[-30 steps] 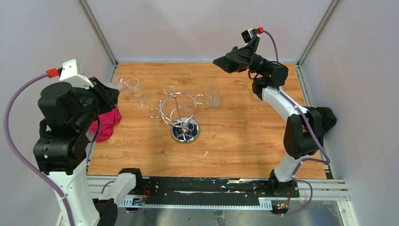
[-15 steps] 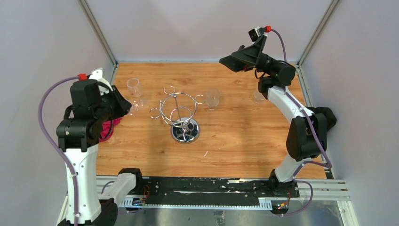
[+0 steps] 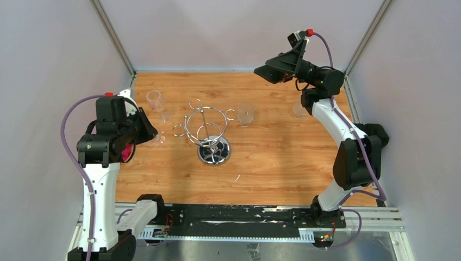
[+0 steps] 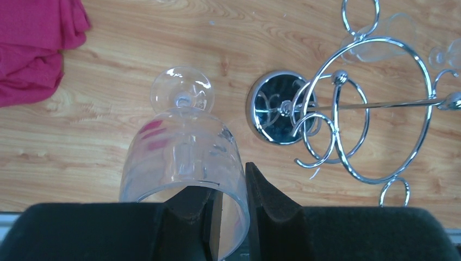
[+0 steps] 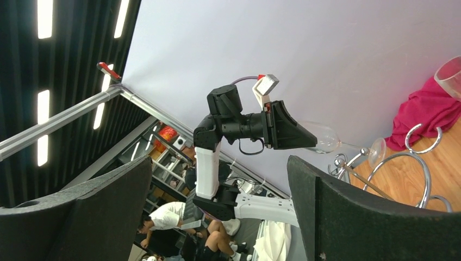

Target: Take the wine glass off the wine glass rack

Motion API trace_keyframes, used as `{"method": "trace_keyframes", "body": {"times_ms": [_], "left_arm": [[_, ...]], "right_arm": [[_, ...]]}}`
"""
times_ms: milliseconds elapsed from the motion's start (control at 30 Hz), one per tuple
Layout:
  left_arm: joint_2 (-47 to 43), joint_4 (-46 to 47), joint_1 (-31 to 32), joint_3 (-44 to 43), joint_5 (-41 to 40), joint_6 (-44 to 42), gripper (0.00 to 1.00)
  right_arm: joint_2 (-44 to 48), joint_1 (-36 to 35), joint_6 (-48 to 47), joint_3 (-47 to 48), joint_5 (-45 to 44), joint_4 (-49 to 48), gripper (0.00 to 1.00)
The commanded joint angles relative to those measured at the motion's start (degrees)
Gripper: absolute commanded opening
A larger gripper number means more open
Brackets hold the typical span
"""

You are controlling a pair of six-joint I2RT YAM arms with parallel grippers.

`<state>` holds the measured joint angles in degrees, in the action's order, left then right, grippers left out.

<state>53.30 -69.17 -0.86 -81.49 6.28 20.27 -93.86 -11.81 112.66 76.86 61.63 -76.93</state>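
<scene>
Left wrist view: the left end effector (image 4: 225,190) is seen clamped on the rim of the wine glass (image 4: 182,157), one finger inside the bowl and one outside. The glass is held tilted but mostly upright, its stem and foot pointing away from the fingers. It hangs above the desk (image 3: 272,163), left of the wine glass rack (image 4: 337,109) and apart from it; no contact with the chrome ring or hooks is seen.

Right end effector (image 5: 218,168): fingers spread wide, nothing between them, raised at the back, just right of the middle.

Step (judged): the lift-off is taken as done, and the carry away from the rack is in hand. The next move would call for the glass to be straightened slightly, lowered onto bare wood clear of the magenta cloth (image 4: 32,49) at the left edge, and only then released. The pinch on a thin rim is judged fragile, so a slow rotation is advised.

Containers:
- Held bowl: nothing in it.
- Tumbler at far left (image 3: 155,100): appears empty.
- Tumbler right of the rack (image 3: 246,113): appears empty.
- Small glass at far right (image 3: 298,110): contents cannot be told.
- Rack hooks: no glass is seen hanging from them.
</scene>
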Motion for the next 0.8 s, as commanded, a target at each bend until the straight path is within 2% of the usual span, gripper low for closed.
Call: {"method": "trace_keyframes", "body": {"times_ms": [0,333,633,767], "left_arm": [[-1.2,-0.1,0.2,4.0,0.9,-1.5,0.00],[-0.2,-0.1,0.3,9.3,1.8,-2.8,0.00],[2.5,0.0,0.2,11.0,4.5,-1.8,0.00],[2.0,0.0,0.2,12.7,4.5,-1.5,0.00]], "right_arm": [[3.5,1.1,-6.0,-0.4,2.7,6.2,0.99],[6.0,2.4,-8.2,-2.8,3.7,11.9,0.99],[10.9,3.8,-18.6,-5.2,4.3,24.7,0.99],[12.0,4.7,-19.4,-5.9,4.5,25.8,0.99]]}}
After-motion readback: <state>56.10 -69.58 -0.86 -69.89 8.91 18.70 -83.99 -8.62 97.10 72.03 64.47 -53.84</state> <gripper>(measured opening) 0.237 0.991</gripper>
